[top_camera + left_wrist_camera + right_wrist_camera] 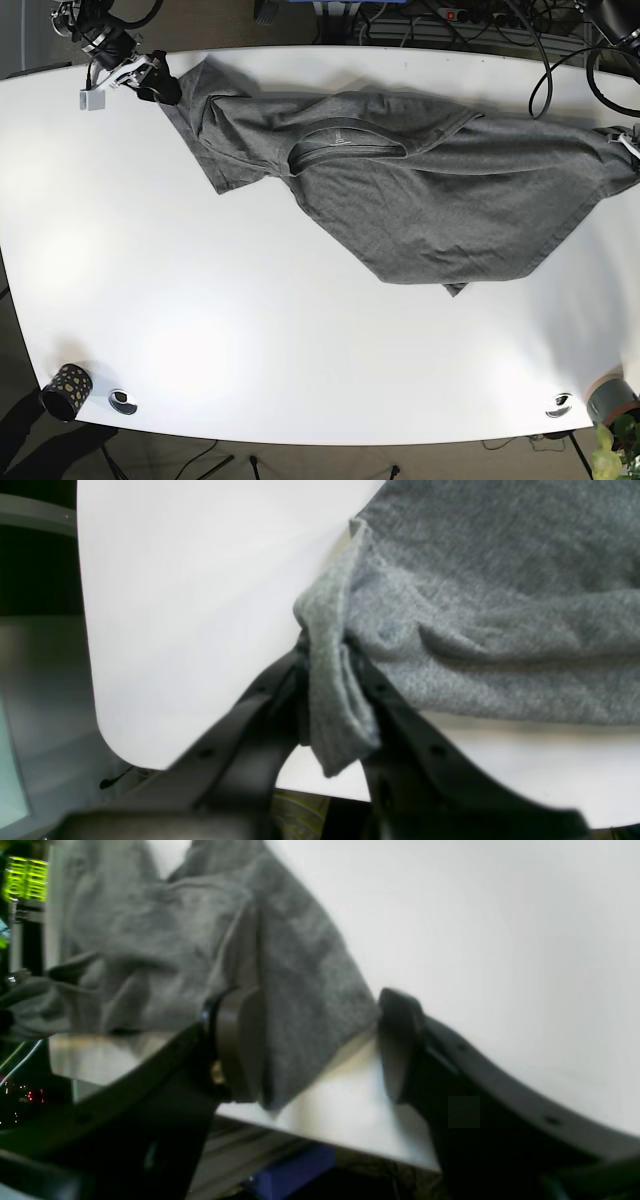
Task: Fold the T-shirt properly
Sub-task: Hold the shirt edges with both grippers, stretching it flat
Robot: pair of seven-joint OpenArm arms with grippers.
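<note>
Here the grey T-shirt (420,200) lies crumpled across the far half of the white table (250,330), stretched out sideways between the two arms. Its collar (345,148) faces the far edge, and the body runs down in a slanted fold toward the middle of the table, ending in a small point of cloth near the centre.

Over at the far left corner of the base view, the right gripper (320,1040) sits at the sleeve end of the shirt. From its wrist camera, the jaws stand fairly wide, one pad (240,1045) pressed against the cloth while the other is just clear of it, and a flap of grey fabric lies between them just inside the table edge. It does not look clamped.

At the opposite end, on the right edge of the base view, the left gripper (330,680) has its jaws drawn narrow around a bunched strip of the shirt's edge. The pinched cloth pokes out below the fingers (400,715) as a small tail, and the rest of the shirt spreads away over the tabletop.

Along the near edge there is a dark speckled cup (65,390) at the left corner and a grey cup (612,398) at the right, both well apart from the shirt.
</note>
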